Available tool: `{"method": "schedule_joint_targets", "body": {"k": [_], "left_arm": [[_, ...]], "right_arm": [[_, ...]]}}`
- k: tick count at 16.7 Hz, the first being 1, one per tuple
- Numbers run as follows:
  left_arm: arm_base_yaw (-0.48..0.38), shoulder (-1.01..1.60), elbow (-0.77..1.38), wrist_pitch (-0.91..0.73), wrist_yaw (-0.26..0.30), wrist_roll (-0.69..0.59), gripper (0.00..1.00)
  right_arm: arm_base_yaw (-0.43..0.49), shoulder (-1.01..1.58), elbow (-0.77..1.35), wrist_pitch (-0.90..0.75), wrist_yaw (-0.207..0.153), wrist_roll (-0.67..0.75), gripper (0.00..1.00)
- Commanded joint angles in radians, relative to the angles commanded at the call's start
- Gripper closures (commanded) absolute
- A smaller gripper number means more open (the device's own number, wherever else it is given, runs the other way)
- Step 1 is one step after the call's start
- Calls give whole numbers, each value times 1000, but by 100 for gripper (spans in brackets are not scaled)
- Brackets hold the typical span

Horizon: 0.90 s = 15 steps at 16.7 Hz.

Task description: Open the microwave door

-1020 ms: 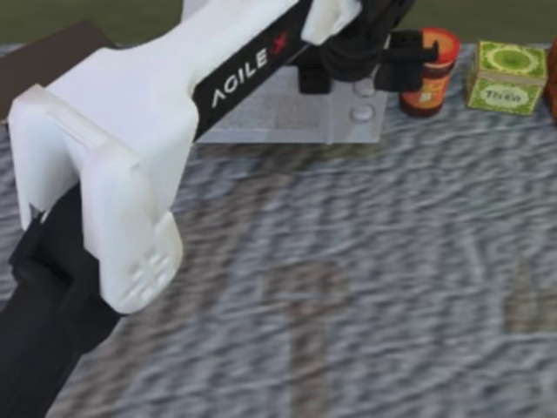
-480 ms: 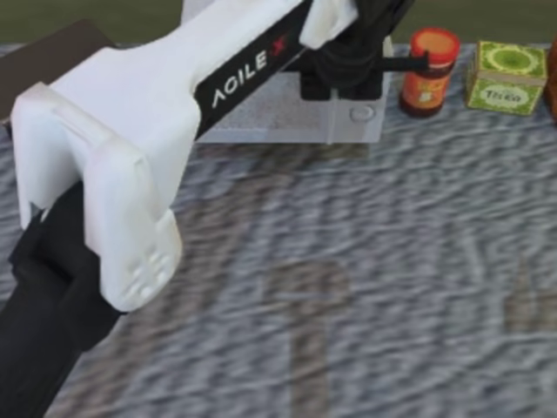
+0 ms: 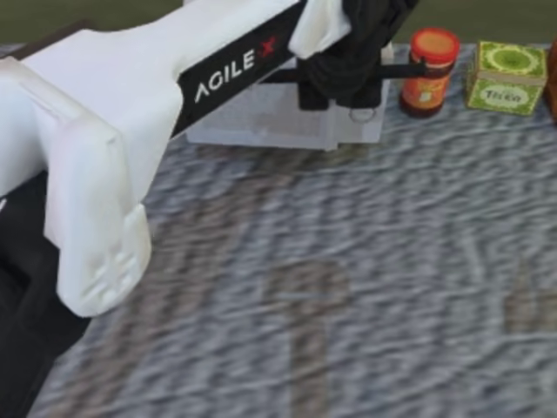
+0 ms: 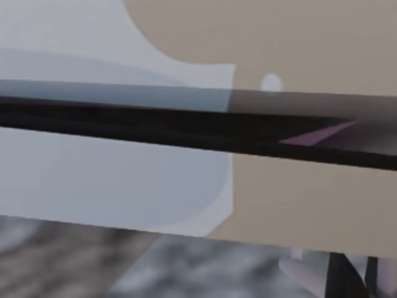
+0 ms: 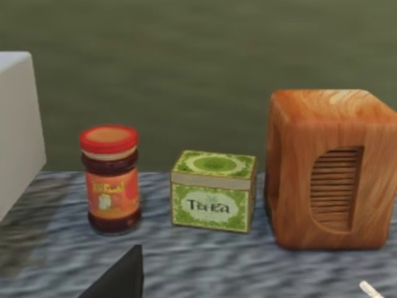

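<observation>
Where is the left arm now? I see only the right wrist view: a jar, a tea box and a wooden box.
Observer: It reaches across from the top view's left; the left claw is over the front of the microwave.
Operator: Which part of the front?
Observer: The right end of the microwave door, close to a round knob.
Operator: Is the jar near the claw?
Observer: Yes, the red-lidded jar stands just right of the microwave, and a dark part of the claw points toward it; I cannot tell whether they touch.
</observation>
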Motion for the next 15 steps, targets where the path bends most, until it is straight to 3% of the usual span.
{"method": "schedule_joint_targets", "body": {"k": [15], "left_arm": [[-1, -9, -15, 8, 0, -2, 100]], "right_arm": [[0, 0, 0, 0, 0, 0, 0]]}}
